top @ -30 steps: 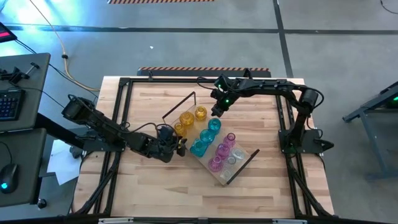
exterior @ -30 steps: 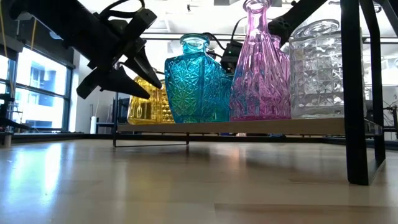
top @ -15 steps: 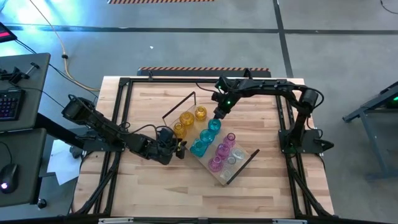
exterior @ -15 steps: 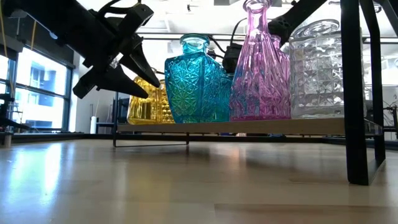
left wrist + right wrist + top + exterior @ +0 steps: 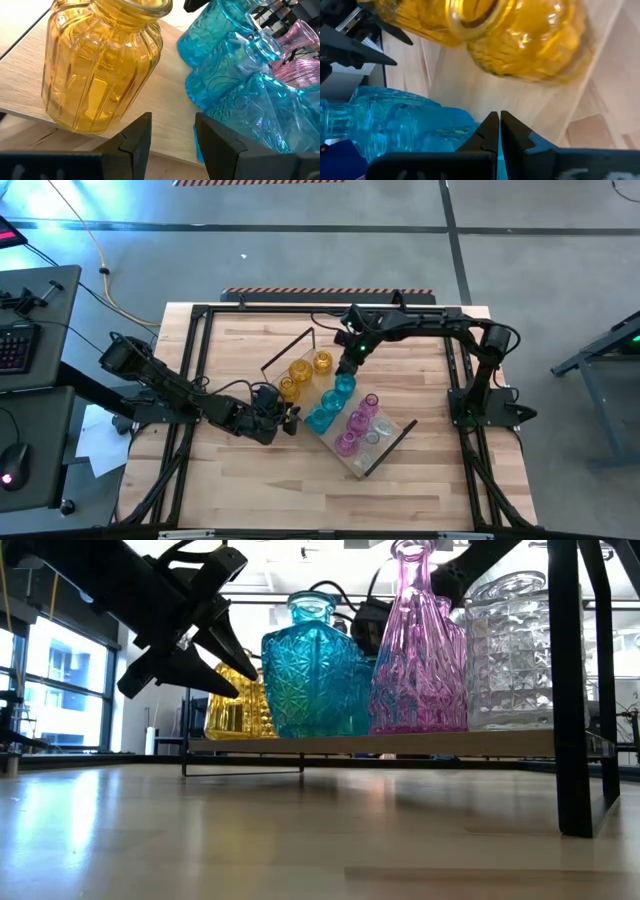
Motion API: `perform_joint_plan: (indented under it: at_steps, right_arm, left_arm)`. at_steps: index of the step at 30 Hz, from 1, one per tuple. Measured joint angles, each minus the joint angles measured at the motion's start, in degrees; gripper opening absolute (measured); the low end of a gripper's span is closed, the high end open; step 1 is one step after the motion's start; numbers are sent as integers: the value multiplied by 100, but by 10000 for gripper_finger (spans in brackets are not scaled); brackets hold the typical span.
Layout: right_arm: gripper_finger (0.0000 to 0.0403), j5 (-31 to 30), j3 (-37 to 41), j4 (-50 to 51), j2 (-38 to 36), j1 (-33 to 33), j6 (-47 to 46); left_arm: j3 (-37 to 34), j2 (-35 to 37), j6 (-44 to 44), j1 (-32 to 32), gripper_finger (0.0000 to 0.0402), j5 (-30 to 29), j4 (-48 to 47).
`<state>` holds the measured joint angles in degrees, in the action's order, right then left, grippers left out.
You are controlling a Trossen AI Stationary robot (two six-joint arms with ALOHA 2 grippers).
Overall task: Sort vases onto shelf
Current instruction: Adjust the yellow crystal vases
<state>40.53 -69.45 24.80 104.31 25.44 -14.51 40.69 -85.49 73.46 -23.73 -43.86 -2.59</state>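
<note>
The shelf (image 5: 403, 425) lies slantwise on the table. Along it, each on its base, stand vases in rows: amber (image 5: 300, 370), teal (image 5: 333, 398), pink (image 5: 357, 420) and clear (image 5: 378, 432). My left gripper (image 5: 291, 418) hovers open, a little above the table, at the shelf's near-left long edge (image 5: 165, 100). It points between an amber vase (image 5: 100, 65) and the teal ones (image 5: 235, 90) and has nothing between its fingers. My right gripper (image 5: 349, 360) is shut at the far end of the teal row, between the farthest teal vase (image 5: 343, 383) and an amber vase (image 5: 530, 40). My right gripper slants down from the table's far-right side, its shut fingers (image 5: 490, 127) close beside the wall of the farthest teal vase (image 5: 447, 127). Whether they touch the glass, I cannot tell. The vase stands on the board.
Black frame loops rise at the shelf's two ends, one far left (image 5: 290, 345) and one near right (image 5: 393, 448); the near one stands tall in the low view (image 5: 565, 690). Bare slatted tabletop (image 5: 250, 490) lies toward the near edge.
My right gripper has rolled and turned a little at the wrist while staying, still shut, over the far end of the teal row. My left gripper has kept still and open.
</note>
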Motion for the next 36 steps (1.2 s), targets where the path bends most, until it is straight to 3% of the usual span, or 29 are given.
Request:
perform_joint_plan:
  at_steps: [13,36]
  right_arm:
    - [0,-2,0,-611,0,-5,-339]
    - [0,-189,0,-755,0,-49,-357]
  left_arm:
    - [-2,0,-8,0,142,-21,90]
    - [-2,0,-16,0,142,-22,122]
